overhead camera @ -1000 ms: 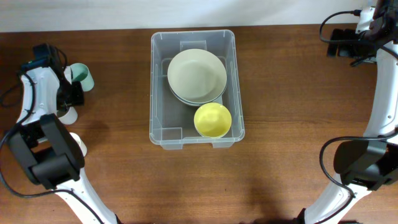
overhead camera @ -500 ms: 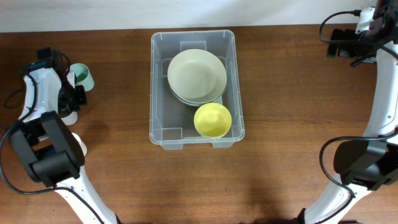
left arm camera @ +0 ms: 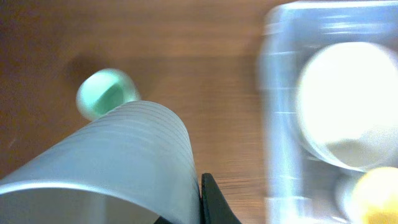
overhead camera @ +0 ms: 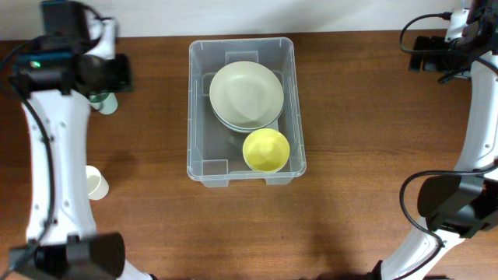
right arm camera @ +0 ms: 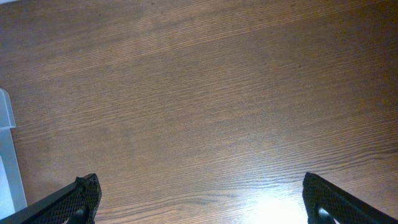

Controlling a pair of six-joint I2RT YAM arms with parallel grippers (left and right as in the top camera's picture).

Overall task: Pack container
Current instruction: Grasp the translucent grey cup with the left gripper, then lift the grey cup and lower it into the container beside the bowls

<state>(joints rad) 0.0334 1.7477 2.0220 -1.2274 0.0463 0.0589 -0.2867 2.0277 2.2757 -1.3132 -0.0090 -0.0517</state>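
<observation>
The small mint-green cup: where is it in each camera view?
Overhead: the small mint-green cup is upper left, partly covered by the left arm.
Left wrist: upper left.
Right wrist: not in it.
Shared landmark: the large clear plastic container: centre, right side, left edge respectively.

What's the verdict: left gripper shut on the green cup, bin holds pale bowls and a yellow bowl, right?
Not quite. The left gripper is shut on a whitish ribbed cup; the green cup stands free on the table, per the left wrist view. The bin does hold pale bowls and a yellow bowl.
</observation>
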